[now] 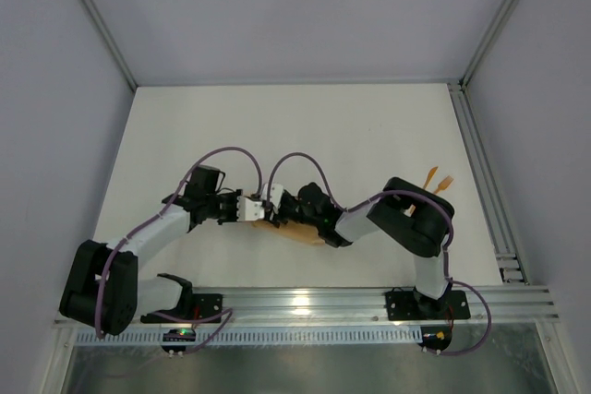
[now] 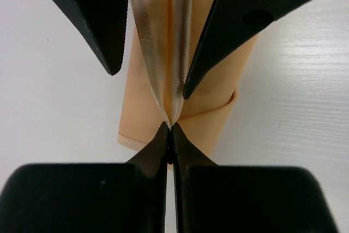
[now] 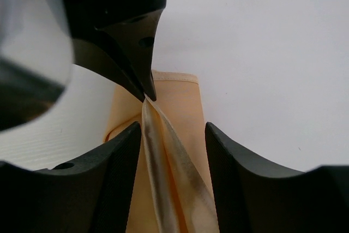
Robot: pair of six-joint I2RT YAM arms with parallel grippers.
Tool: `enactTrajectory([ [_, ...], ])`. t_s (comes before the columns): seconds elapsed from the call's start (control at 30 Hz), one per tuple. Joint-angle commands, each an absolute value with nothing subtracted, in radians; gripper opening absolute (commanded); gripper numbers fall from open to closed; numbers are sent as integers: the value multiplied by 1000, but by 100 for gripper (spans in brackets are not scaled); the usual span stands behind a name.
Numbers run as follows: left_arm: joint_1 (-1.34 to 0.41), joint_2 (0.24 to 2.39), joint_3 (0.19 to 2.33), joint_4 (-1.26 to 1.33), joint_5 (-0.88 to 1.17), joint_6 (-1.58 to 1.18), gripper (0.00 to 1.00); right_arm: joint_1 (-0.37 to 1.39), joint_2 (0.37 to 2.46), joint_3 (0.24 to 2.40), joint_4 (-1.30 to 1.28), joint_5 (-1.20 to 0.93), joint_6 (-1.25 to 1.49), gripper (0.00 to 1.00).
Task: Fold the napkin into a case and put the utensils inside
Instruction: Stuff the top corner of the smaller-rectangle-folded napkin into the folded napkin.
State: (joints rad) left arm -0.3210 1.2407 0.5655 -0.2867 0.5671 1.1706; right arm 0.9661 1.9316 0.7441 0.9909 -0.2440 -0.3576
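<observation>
- Readable text, labels, brands, numbers or signs: none in any of the three views.
- The napkin (image 2: 218,113), between and below the jaws: plain, no print or tag legible.

napkin (image 3: 182,99) ridge between parted right gripper (image 3: 173,129) fingers (image 3: 114,178)

The folded peach-orange cloth napkin (image 1: 303,234) was hemmed in. The black left gripper (image 2: 170,129), pinched tight on the napkin's raised ridge, stood nose to nose with the black right gripper (image 3: 173,128), whose spread fingers straddled that ridge with slim gaps either side. The right arm's gripper and wrist blocked part of the napkin's right side, short of the thin orange plastic utensils (image 1: 440,180). Beyond the napkin, the white table (image 1: 305,126) lay open.
</observation>
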Motion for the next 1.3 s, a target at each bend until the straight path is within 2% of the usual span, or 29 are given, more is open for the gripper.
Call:
enactTrajectory([
  [0.0,-333,1223,583,-129,635,1065,0,986,1959,749,969,-245,-384,52],
  [0.07,-333,1223,583,-132,630,1063,0,986,1960,747,973,-244,-382,45],
  [0.1,-333,1221,583,-132,623,1060,0,988,1959,741,973,-245,-382,45],
  [0.4,-324,1201,569,-221,629,1190,0,986,1911,686,940,-285,-399,54],
  [0.67,-296,1193,569,-236,692,1258,0,973,1922,696,930,-285,-374,54],
  [0.9,-264,1170,555,-356,748,1423,0,968,1908,690,910,-276,-377,54],
  [1.27,-265,1190,545,-284,742,1387,0,969,1939,775,893,-285,-374,54],
])
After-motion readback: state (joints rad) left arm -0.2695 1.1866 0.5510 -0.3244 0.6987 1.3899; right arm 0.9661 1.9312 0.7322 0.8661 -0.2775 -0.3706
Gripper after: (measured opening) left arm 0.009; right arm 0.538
